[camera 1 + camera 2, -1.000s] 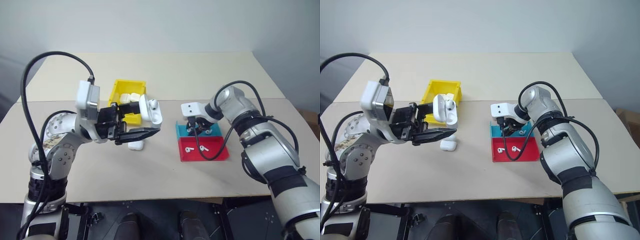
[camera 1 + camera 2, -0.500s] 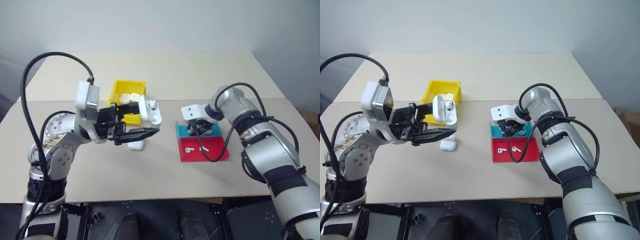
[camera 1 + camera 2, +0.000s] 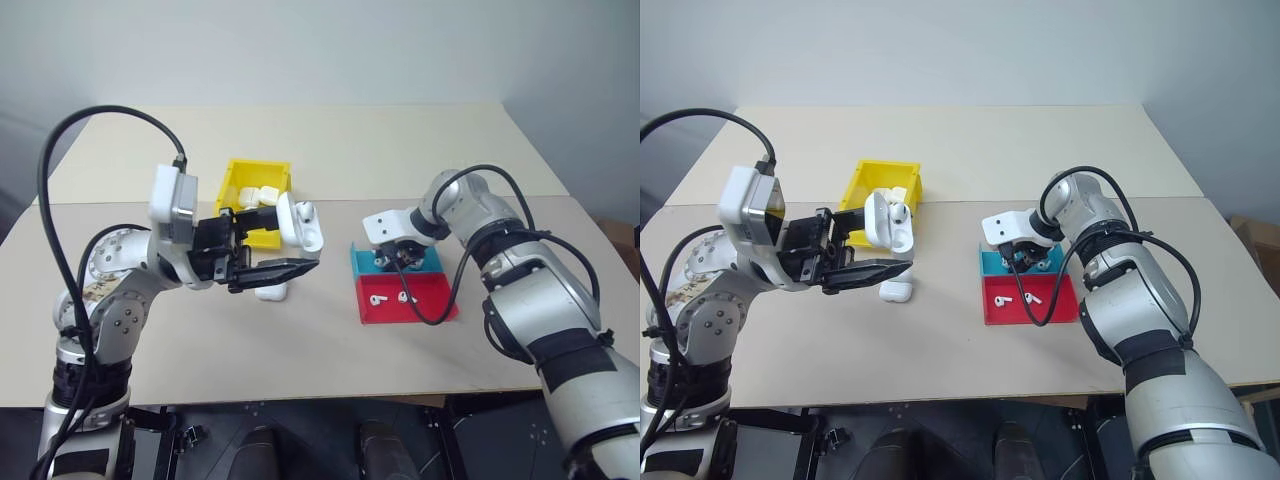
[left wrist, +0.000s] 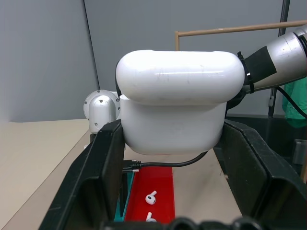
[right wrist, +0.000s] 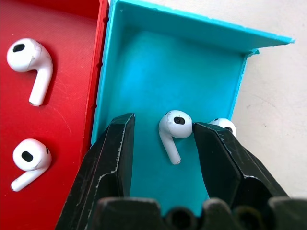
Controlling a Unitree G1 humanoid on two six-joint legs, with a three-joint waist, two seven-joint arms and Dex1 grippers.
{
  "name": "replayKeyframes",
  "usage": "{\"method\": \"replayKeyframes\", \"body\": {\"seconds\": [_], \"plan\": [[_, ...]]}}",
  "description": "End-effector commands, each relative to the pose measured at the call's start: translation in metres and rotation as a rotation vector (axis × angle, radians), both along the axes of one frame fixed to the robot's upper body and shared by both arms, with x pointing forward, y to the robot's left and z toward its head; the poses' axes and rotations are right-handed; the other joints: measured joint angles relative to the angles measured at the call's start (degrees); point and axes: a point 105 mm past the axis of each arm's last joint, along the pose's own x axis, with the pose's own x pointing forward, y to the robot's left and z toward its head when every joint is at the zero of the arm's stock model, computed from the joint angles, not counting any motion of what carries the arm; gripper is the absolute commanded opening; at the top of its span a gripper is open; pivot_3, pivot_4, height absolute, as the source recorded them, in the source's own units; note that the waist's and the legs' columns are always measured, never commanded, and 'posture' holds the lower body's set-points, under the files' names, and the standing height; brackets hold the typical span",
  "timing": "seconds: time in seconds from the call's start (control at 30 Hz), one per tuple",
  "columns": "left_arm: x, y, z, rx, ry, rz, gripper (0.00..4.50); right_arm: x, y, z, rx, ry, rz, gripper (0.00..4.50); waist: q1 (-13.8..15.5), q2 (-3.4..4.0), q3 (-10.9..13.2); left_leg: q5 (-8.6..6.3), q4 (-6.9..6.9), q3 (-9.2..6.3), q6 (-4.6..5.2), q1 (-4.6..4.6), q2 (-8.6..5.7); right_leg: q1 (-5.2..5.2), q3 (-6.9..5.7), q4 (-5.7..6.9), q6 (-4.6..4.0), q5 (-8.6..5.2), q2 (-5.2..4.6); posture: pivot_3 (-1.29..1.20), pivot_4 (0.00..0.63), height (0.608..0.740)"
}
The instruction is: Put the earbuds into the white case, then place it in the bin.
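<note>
A second earbud in the blue tray is half hidden behind a finger of the right gripper, which points steeply down at centre right, its fingers spread around an earbud. At centre left, the raised left gripper points sideways, clamping the white case, lid open, beside the bin.

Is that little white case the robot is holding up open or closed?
Open. The white case in the left gripper has its lid flipped back, and one earbud shows seated in its top.
</note>
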Motion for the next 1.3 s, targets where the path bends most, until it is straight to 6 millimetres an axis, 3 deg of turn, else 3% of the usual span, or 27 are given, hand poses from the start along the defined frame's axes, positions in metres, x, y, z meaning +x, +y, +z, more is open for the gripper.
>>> {"method": "replayKeyframes", "body": {"seconds": [0.03, 0.2, 0.43, 0.57, 0.7, 0.8, 0.93, 1.07, 1.3], "plan": [[-0.009, 0.001, 0.009, -0.011, -0.053, -0.011, 2.76, 0.003, 0.006, 0.013, 0.016, -0.039, 0.023, 1.99, 0.0, 0.0, 0.0, 0.0, 0.0, 0.0, 0.0, 0.0, 0.0, 0.0, 0.0, 0.0, 0.0, 0.0, 0.0, 0.0, 0.15, 0.74], [-0.009, 0.001, 0.009, -0.009, -0.054, -0.01, 2.76, 0.004, 0.007, 0.012, 0.017, -0.048, 0.02, 0.63, 0.0, 0.0, 0.0, 0.0, 0.0, 0.0, -0.01, 0.04, 0.0, 0.03, 0.01, 0.0, 0.0, 0.0, 0.0, 0.0, 0.15, 0.74], [-0.01, 0.001, 0.009, -0.006, -0.051, -0.012, 2.76, 0.005, 0.006, 0.014, 0.044, -0.042, -0.008, 0.63, 0.0, 0.0, 0.0, 0.01, 0.0, 0.0, -0.01, 0.05, 0.0, 0.04, 0.01, 0.0, 0.0, 0.0, 0.0, 0.0, 0.15, 0.74], [-0.01, 0.001, 0.009, -0.001, -0.047, -0.026, 2.76, 0.003, 0.004, 0.034, 0.166, 0.015, -0.072, 0.63, 0.0, 0.01, 0.0, 0.01, -0.02, 0.0, -0.01, 0.03, 0.0, 0.02, 0.01, 0.0, 0.0, 0.0, 0.0, 0.0, 0.15, 0.74], [-0.01, 0.001, 0.01, -0.004, -0.04, -0.052, 2.76, -0.009, 0.004, 0.07, 0.425, 0.174, -0.151, 0.63, 0.1, 0.06, 0.0, 0.01, -0.02, 0.0, -0.01, 0.01, 0.0, 0.03, 0.0, 0.02, 0.0, 0.0, -0.01, 0.0, 0.15, 0.74], [-0.009, 0.001, 0.01, -0.004, -0.038, -0.062, 2.76, -0.019, 0.0, 0.082, 0.513, 0.19, -0.155, 0.63, 0.2, 0.1, 0.1, 0.01, -0.03, -0.01, -0.01, 0.01, 0.0, 0.02, 0.0, 0.04, 0.0, 0.0, 0.0, 0.0, 0.15, 0.74], [-0.003, -0.001, 0.011, -0.017, -0.032, -0.073, 2.76, -0.048, -0.002, 0.135, 0.903, 0.208, -0.155, 0.63, 0.7, 0.09, 0.1, 0.0, -0.02, -0.05, -0.01, 0.0, 0.01, 0.07, -0.04, 0.0, 0.0, 0.0, 0.0, 0.0, 0.15, 0.74], [0.0, -0.004, 0.01, -0.019, -0.018, -0.088, 2.76, -0.08, -0.005, 0.172, 1.248, 0.196, -0.15, 0.63, 1.3, 0.11, 0.1, 0.0, -0.02, -0.04, -0.01, -0.03, 0.01, 0.02, -0.04, 0.01, 0.0, 0.0, 0.0, 0.0, 0.15, 0.74], [0.011, -0.011, 0.009, -0.015, 0.002, -0.118, 2.76, -0.135, 0.003, 0.186, 1.515, 0.28, -0.115, 0.63, 1.8, 0.1, 0.1, 0.0, 0.01, -0.05, 0.0, 0.02, 0.01, 0.06, -0.02, -0.05, 0.0, 0.0, 0.01, 0.0, 0.15, 0.74]]}}
